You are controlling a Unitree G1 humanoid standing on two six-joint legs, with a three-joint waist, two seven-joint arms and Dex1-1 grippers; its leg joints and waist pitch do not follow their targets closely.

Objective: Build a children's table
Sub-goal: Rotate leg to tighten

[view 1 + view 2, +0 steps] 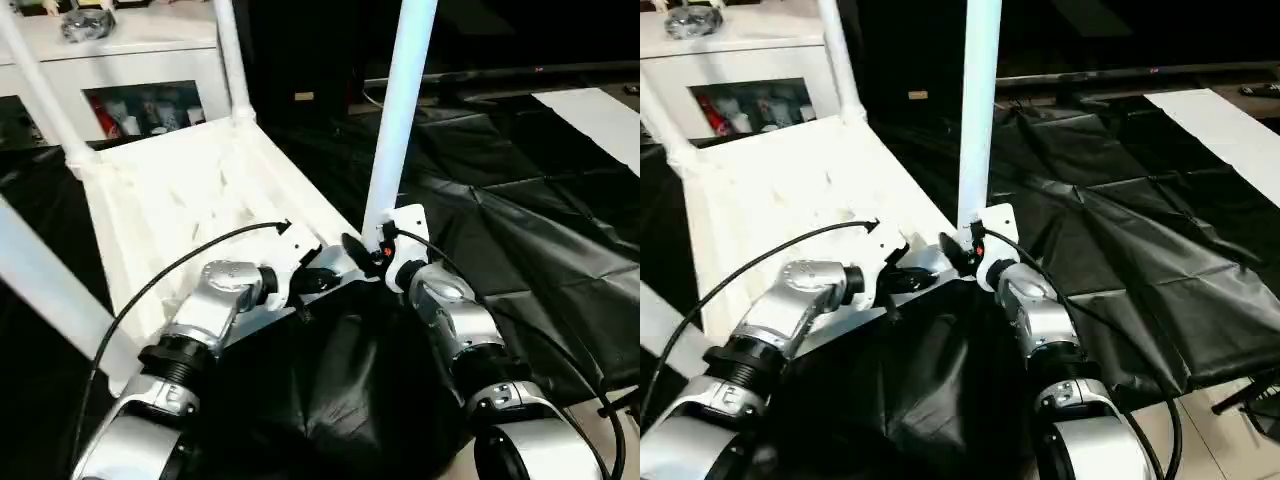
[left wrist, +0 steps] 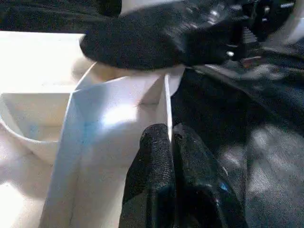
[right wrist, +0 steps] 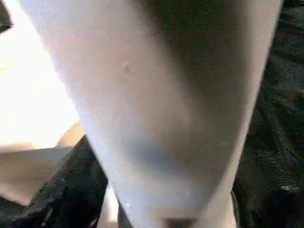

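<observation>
The children's table lies upside down, its white tabletop showing the ribbed underside. White legs stand up from its corner sockets: one at the near right corner, one at the far corner, one at the far left. Another leg crosses the left edge of the head view. My left gripper is shut on the thin rim wall of the tabletop, beside the near right corner. My right gripper sits at the base of the near right leg, which looms close in the right wrist view.
A white glass-door cabinet stands behind the table. Black sheeting covers the floor to the right, and a black bulge lies between my forearms. A white panel lies at the far right. Black cables run along both arms.
</observation>
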